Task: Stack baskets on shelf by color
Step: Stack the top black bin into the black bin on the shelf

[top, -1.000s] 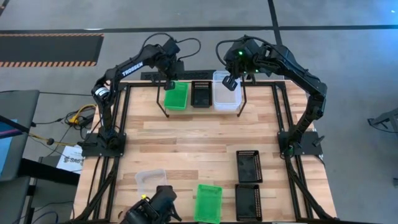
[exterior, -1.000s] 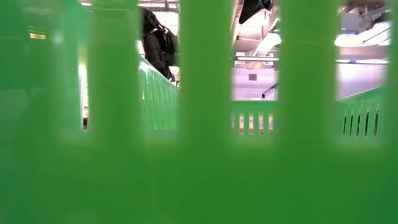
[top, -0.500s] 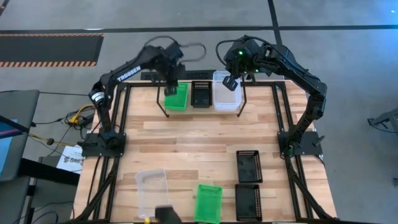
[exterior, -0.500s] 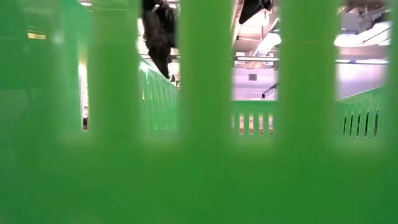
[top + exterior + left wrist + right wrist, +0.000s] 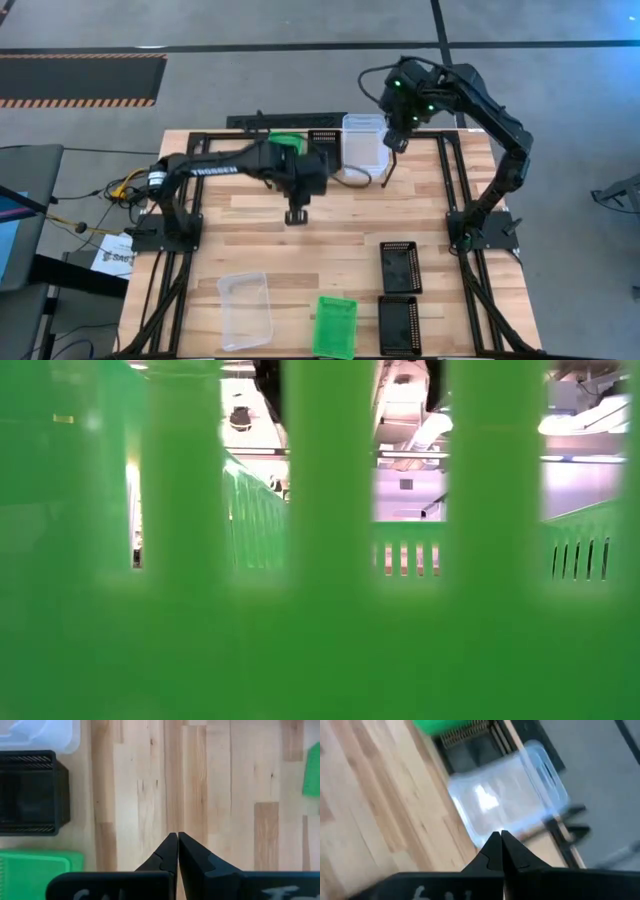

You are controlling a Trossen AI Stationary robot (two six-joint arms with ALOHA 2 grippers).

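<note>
Wooden table (image 5: 330, 225) carries wire shelf (image 5: 325, 160) (far edge), loose clear, green, black baskets near front.

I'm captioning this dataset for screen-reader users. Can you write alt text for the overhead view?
From above, the left pincer, shut and empty, reaches over the middle of a wooden table, while the right pincer, also shut, is beside a clear basket on the shelf. Clear, green and two black baskets lie near the front edge.

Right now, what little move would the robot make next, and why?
Probably the right gripper, shut and empty by the shelf, reaches toward the loose baskets and opens. One clear basket already sits on the shelf.
</note>
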